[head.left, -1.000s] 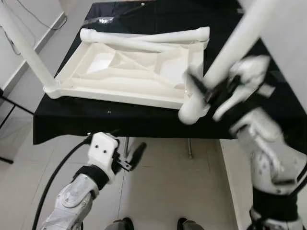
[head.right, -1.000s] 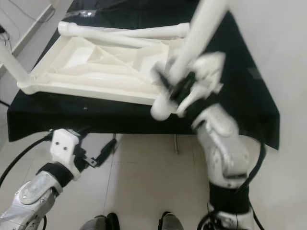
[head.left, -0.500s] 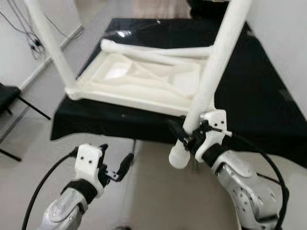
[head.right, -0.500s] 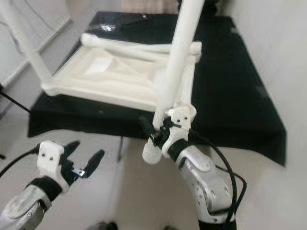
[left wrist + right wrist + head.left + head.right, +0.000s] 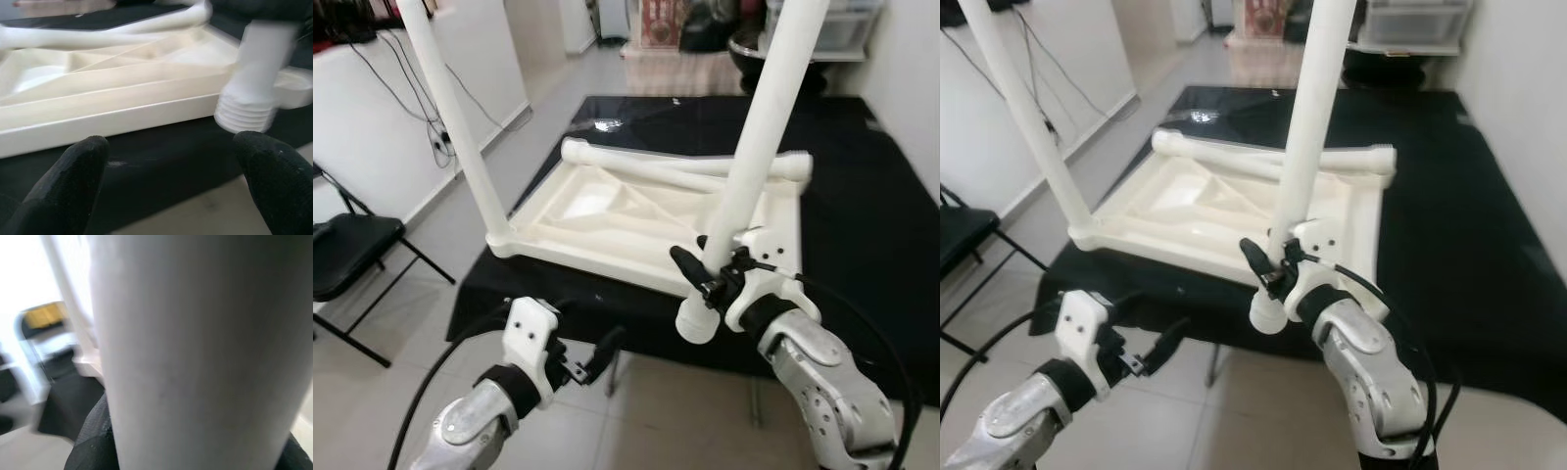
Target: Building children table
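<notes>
One white leg (image 5: 759, 147), upright in right gripper (image 5: 710, 279) fingers clamped near its threaded end, for screwing into tabletop (image 5: 646, 211); left gripper (image 5: 597, 354) fingers spread, empty.

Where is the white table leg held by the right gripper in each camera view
Left eye: white plastic table leg, right of centre, upright.
Right eye: centre.
Left wrist: threaded end beyond the fingers.
Right wrist: close up.
Shared landmark: upturned white tabletop.

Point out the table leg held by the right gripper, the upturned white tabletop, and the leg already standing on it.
held table leg (image 5: 759, 137), left eye view, mid shaft above the gripper.
upturned tabletop (image 5: 597, 257), left eye view, near rim.
standing leg (image 5: 460, 127), left eye view, mid shaft.
right gripper (image 5: 710, 279), left eye view, between the fingertips.
</notes>
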You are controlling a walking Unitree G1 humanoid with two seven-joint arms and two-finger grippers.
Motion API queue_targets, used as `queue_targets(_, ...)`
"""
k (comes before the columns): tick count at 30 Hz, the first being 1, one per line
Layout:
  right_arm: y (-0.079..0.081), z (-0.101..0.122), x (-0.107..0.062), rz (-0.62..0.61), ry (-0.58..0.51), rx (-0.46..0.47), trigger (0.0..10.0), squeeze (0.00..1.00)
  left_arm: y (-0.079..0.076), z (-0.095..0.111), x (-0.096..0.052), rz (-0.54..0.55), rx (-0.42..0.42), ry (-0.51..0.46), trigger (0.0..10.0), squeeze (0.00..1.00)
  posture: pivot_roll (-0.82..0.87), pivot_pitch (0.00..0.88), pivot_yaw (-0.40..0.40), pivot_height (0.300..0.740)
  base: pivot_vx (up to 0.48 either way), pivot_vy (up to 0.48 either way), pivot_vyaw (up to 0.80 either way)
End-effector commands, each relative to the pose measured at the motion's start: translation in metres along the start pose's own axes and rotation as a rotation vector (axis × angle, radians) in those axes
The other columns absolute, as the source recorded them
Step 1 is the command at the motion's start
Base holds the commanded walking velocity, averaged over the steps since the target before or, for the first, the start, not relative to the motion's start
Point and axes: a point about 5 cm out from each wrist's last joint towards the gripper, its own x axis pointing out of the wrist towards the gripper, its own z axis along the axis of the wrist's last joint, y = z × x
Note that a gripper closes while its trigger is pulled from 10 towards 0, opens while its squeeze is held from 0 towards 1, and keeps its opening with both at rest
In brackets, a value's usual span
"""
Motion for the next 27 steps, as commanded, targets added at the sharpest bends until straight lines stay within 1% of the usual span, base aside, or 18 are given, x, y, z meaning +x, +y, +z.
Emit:
queue_targets(1,-0.011,-0.002,-0.007,-0.018,0.007,-0.020,10.0,0.00,-0.004,0.001,0.004,-0.042,0.013,-0.008,10.0,0.00,-0.05,0.076,0.029,0.740,0.379,0.000,0.00)
queue_targets(4,-0.017,-0.005,-0.011,0.021,0.045,-0.061,10.0,0.00,-0.009,0.000,0.006,-0.112,0.022,0.001,10.0,0.00,-0.05,0.075,0.029,0.740,0.321,0.000,0.00)
queue_targets(8,-0.023,-0.006,-0.015,0.048,0.066,-0.078,10.0,0.00,-0.013,-0.003,0.006,-0.152,0.031,0.019,10.0,0.00,-0.05,0.076,0.027,0.740,0.000,0.000,0.00)
queue_targets(10,-0.024,-0.005,-0.022,0.114,0.077,-0.081,10.0,0.00,-0.018,-0.003,0.002,-0.210,0.011,0.028,10.0,0.00,-0.04,0.078,0.029,0.740,0.000,0.000,0.00)
queue_targets(11,-0.024,-0.005,-0.022,0.114,0.077,-0.081,10.0,0.00,-0.018,-0.003,0.002,-0.210,0.011,0.028,10.0,0.00,-0.04,0.078,0.029,0.740,0.000,0.000,0.00)
queue_targets(13,-0.023,-0.003,-0.029,0.188,0.078,-0.076,10.0,0.00,-0.022,-0.004,0.000,-0.249,-0.008,0.033,10.0,0.00,-0.04,0.078,0.029,0.740,0.000,0.000,0.00)
queue_targets(14,-0.026,-0.002,-0.030,0.191,0.082,-0.087,10.0,0.00,-0.023,-0.005,-0.001,-0.254,-0.010,0.035,10.0,0.00,-0.04,0.080,0.031,0.740,0.000,0.000,0.00)
queue_targets(16,-0.027,-0.002,-0.031,0.188,0.085,-0.097,10.0,0.00,-0.023,-0.005,-0.001,-0.256,-0.010,0.036,10.0,0.00,-0.04,0.080,0.031,0.740,0.000,0.000,0.00)
queue_targets(18,-0.033,-0.005,-0.028,0.145,0.114,-0.124,10.0,0.00,-0.023,-0.005,-0.001,-0.261,-0.011,0.037,10.0,0.00,-0.04,0.080,0.028,0.740,0.000,0.000,0.00)
queue_targets(21,-0.033,-0.013,-0.024,0.122,0.156,-0.140,10.0,0.00,-0.023,-0.005,-0.001,-0.269,-0.013,0.038,10.0,0.00,-0.04,0.080,0.027,0.740,0.000,0.000,0.00)
queue_targets(24,-0.040,-0.022,-0.021,0.044,0.208,-0.154,10.0,0.00,-0.024,-0.005,-0.002,-0.271,-0.007,0.038,10.0,0.00,-0.04,0.081,0.023,0.740,0.000,0.000,0.00)
queue_targets(25,-0.043,-0.022,-0.020,0.017,0.206,-0.148,10.0,0.00,-0.023,-0.004,-0.002,-0.269,-0.004,0.037,10.0,0.00,-0.04,0.081,0.022,0.740,0.000,0.000,0.00)
queue_targets(27,-0.045,-0.022,-0.020,0.003,0.201,-0.142,10.0,0.00,-0.022,-0.004,-0.002,-0.267,-0.003,0.036,10.0,0.00,-0.04,0.081,0.022,0.740,0.000,0.000,0.00)
